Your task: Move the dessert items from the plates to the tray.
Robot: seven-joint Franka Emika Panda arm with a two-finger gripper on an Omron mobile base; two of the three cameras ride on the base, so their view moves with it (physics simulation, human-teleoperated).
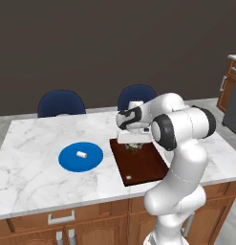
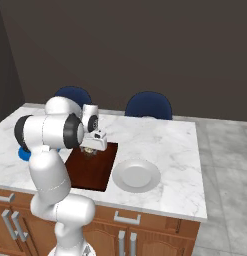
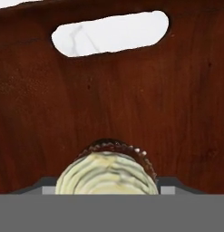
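Note:
My gripper (image 1: 134, 143) hangs low over the far half of the dark brown tray (image 1: 145, 167), shut on the brown cupcake (image 1: 134, 146) with its pale top. In the hand view the cupcake (image 3: 106, 174) sits between my fingers just above the tray floor (image 3: 109, 99), below a white oval handle mark (image 3: 111, 32). The white marshmallow (image 1: 81, 154) lies on the blue plate (image 1: 67, 161), left of the tray. The pale plate (image 2: 137, 175) lies bare to the right of the tray (image 2: 92, 172).
All of this rests on a marble island counter (image 1: 33, 139). Two blue chairs (image 1: 61, 104) (image 1: 136, 97) stand behind its far edge. Wooden cabinets (image 1: 229, 81) are at the far right. My own arm (image 1: 179, 158) rises over the tray's near right corner.

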